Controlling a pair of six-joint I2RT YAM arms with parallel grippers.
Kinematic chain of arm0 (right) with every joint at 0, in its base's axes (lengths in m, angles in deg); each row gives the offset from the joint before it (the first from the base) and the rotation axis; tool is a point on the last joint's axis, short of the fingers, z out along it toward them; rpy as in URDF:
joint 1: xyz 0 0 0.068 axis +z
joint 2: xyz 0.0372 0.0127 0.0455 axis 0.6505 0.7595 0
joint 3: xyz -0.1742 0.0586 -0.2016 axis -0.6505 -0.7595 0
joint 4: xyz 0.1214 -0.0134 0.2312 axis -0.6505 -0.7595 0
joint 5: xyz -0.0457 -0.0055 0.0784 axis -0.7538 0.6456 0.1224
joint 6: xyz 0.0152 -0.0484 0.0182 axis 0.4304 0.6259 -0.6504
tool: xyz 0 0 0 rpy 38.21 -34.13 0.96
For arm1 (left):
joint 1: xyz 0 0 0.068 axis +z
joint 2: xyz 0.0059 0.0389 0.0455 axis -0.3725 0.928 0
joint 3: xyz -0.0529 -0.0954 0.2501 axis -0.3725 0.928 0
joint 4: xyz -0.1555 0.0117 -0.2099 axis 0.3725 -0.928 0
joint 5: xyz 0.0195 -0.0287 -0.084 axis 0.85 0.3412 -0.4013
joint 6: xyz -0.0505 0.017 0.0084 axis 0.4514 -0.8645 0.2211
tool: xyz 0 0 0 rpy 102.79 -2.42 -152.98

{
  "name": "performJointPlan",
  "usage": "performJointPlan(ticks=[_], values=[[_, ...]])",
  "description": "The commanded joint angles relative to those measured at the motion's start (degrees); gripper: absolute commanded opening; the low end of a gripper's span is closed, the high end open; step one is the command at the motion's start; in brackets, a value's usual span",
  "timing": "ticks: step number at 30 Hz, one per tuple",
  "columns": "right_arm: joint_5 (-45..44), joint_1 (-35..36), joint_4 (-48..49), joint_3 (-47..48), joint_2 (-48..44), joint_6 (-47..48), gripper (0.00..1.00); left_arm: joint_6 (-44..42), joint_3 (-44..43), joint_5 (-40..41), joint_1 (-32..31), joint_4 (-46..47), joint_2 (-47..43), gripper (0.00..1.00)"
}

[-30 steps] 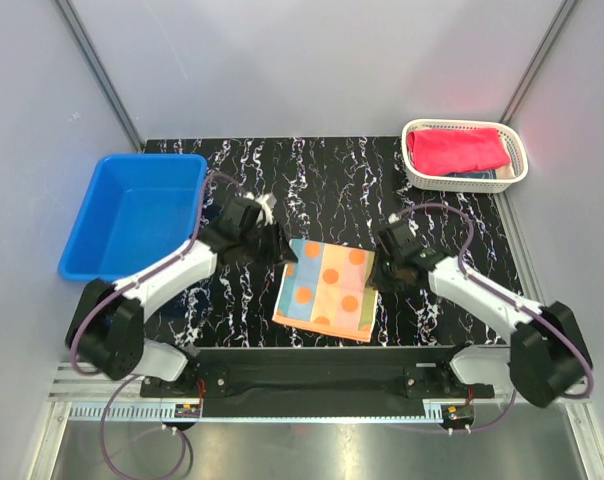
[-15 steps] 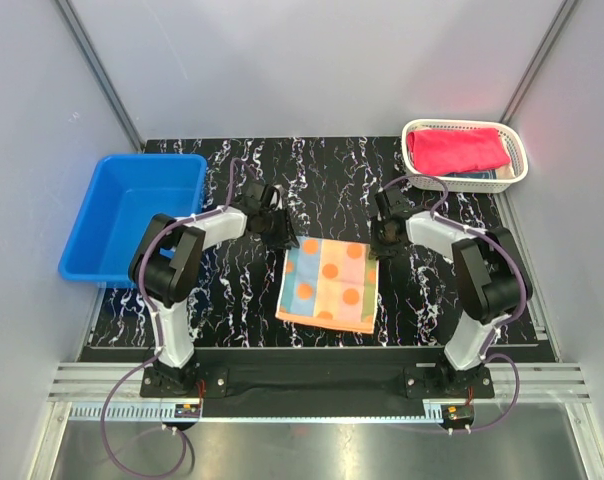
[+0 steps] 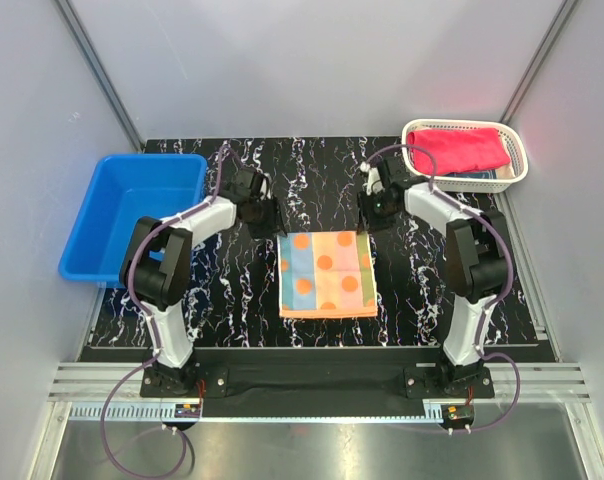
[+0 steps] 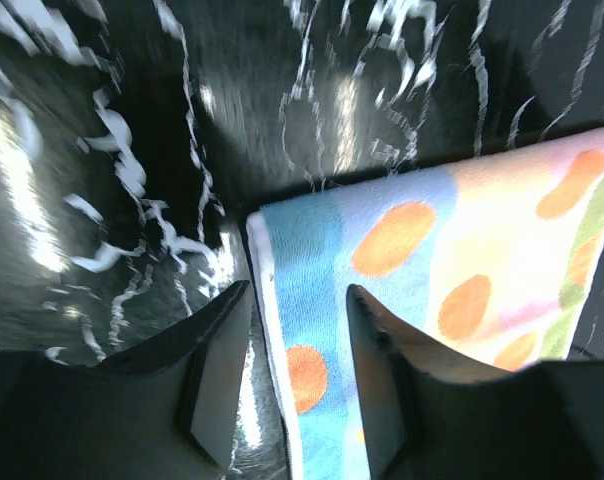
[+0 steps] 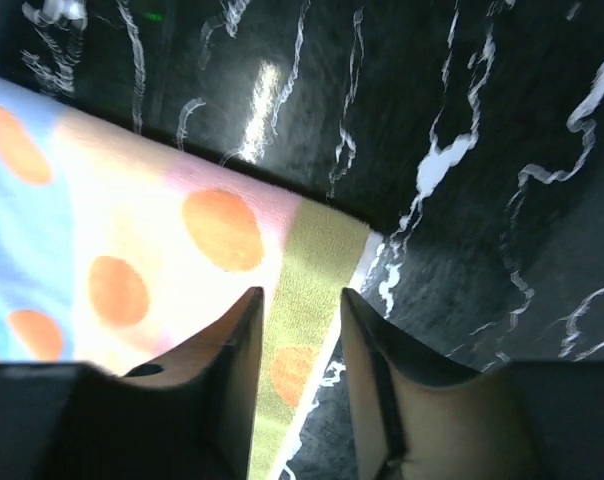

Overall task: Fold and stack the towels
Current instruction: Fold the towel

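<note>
At centre — towel (image 3: 327, 272) square-on, stripes near-to-far

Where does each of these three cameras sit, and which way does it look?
Top external: high behind the left arm and right arm, looking down on the spotted towel, blue tub and white basket.
Left wrist: on the left arm, facing the spotted towel's blue corner; the open left pincer shows.
Right wrist: on the right arm, facing its green corner; the open right pincer shows.
Shared: all three see the spotted towel.
</note>
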Motion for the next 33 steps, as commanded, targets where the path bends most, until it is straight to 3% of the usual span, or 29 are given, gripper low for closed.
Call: performJointPlan(ticks=[1, 4, 9, 15, 24, 33], values=[[12.0, -3.8, -4.9, 5.9, 0.1, 9.6, 0.46, -8.8, -6.9, -0.2, 1.0, -1.4, -2.1, 0.5], [16.3, -4.9, -9.6, 10.3, 3.9, 13.6, 0.56, -14.9, -11.1, 0.0, 2.2, -7.4, 2.7, 0.48], [19.6, -6.3, -18.7, 18.4, 11.5, 20.7, 0.64, -21.8, -8.2, -10.5, 2.8, -2.9, 4.2, 0.49], [25.0, -8.4, -25.9, 26.6, 19.2, 27.8, 0.56, -25.6, -11.0, -11.3, 3.2, -5.6, 9.8, 0.49], [27.9, -9.5, -25.1, 28.0, 22.6, 31.7, 0.37, -30.7, -16.8, -9.6, 3.4, -10.7, 14.2, 0.47], [30.1, -9.9, -26.7, 28.7, 24.5, 34.0, 0.38, -34.6, -16.7, -10.2, 3.3, -12.7, 14.9, 0.43]])
